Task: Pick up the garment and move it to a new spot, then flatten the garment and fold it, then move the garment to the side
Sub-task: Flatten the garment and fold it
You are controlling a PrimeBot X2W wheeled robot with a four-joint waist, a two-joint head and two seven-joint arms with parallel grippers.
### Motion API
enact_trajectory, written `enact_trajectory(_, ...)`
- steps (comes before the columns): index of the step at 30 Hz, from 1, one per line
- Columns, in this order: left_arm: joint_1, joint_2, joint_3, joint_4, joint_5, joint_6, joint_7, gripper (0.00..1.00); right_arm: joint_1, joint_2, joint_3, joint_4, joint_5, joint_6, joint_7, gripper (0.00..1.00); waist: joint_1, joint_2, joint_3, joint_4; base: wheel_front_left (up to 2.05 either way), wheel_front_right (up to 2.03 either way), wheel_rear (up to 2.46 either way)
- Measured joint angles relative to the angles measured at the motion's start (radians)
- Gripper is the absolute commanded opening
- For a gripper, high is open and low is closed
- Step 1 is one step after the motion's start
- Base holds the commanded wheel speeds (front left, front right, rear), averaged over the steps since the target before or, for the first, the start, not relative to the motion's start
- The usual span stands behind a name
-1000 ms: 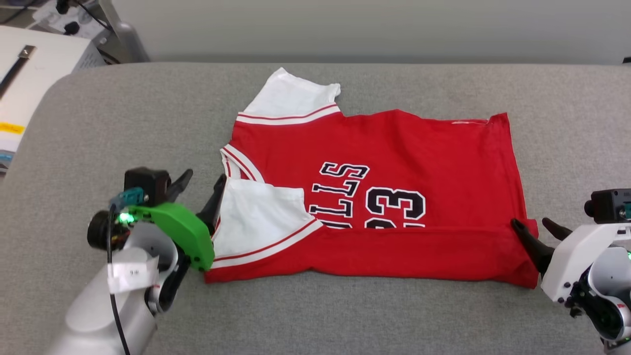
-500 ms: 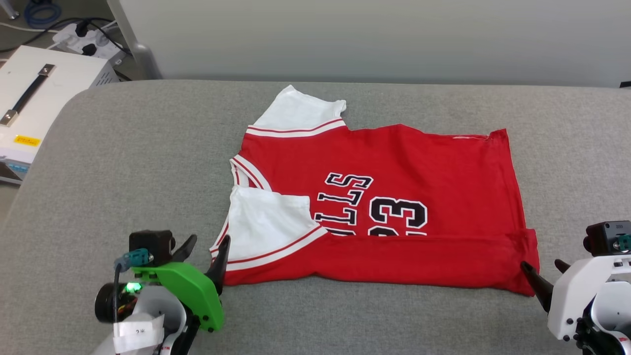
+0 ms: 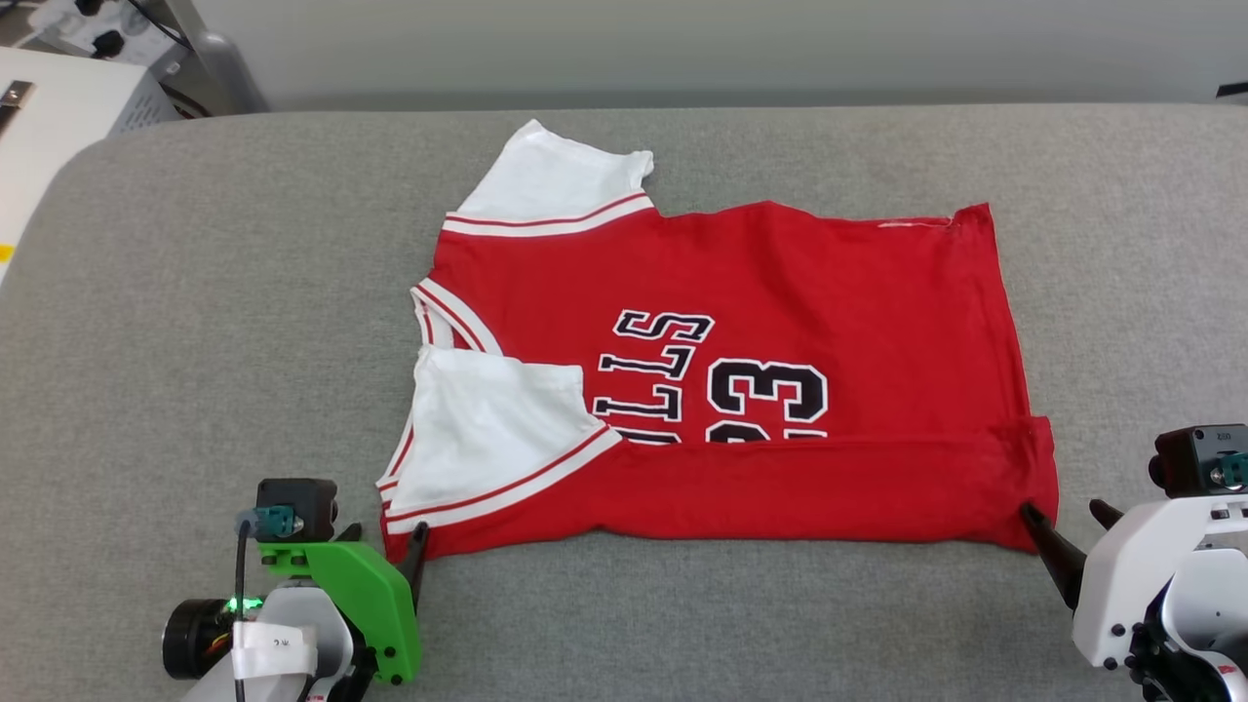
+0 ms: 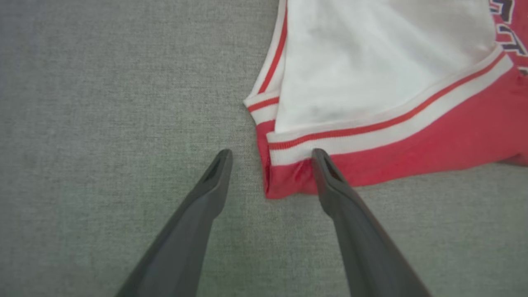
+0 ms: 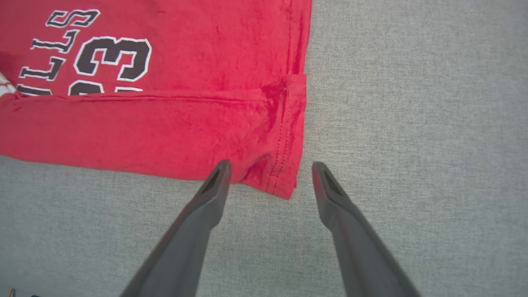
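The garment [image 3: 780, 283], red with white sleeves and black lettering and 23, lies flat on the grey padded table [image 3: 195, 292]. Its near long edge is folded over the lower part of the print, and the near white sleeve [image 3: 487, 429] lies folded on top. My left gripper [image 3: 385, 534] is open at the near left corner; in the left wrist view that gripper [image 4: 272, 159] straddles the garment's [image 4: 371, 82] red corner. My right gripper [image 3: 1065, 511] is open at the near right corner; in the right wrist view it [image 5: 271, 166] brackets the hem corner of the garment [image 5: 185, 119].
A white box [image 3: 49, 107] and a power strip with cables [image 3: 68, 19] stand off the table's far left. A pale wall [image 3: 682, 39] runs behind the table. Bare grey surface lies left, right and in front of the shirt.
The head camera has shifted. Against the shirt, both grippers have drawn back toward its near corners, the left one from beside the folded sleeve. The shirt's fold looks the same.
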Motion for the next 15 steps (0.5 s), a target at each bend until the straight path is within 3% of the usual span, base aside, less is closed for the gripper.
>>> enact_trajectory(10, -0.058, -0.017, -0.004, 0.113, -0.002, -0.012, 0.017, 1.0, 0.0, 0.005, 0.008, -0.007, 0.0, 0.0, 0.003, 1.0, 0.0, 0.0, 0.046, -0.031, 0.0, 0.0, 0.0)
enact_trajectory(11, -0.063, -0.02, -0.007, 0.116, -0.005, -0.016, 0.032, 0.86, 0.0, 0.005, 0.008, -0.007, 0.0, 0.0, 0.003, 1.0, 0.0, 0.0, 0.047, -0.033, 0.0, 0.0, 0.0)
enact_trajectory(12, -0.067, -0.019, -0.008, 0.118, -0.01, -0.023, 0.045, 0.33, 0.0, 0.005, 0.007, -0.007, 0.0, 0.0, 0.003, 1.0, 0.0, 0.0001, 0.046, -0.033, 0.0, 0.0, 0.0)
enact_trajectory(13, -0.07, -0.02, -0.009, 0.12, -0.019, -0.027, 0.053, 0.0, 0.0, 0.005, 0.006, -0.006, 0.0, 0.0, 0.003, 1.0, 0.0, 0.0, 0.044, -0.033, 0.0, 0.0, 0.0)
enact_trajectory(15, -0.071, -0.025, -0.013, 0.123, -0.032, -0.038, 0.054, 0.0, 0.0, 0.004, 0.003, -0.003, 0.0, 0.0, 0.003, 1.0, 0.0, 0.0, 0.038, -0.03, 0.0, 0.0, 0.0)
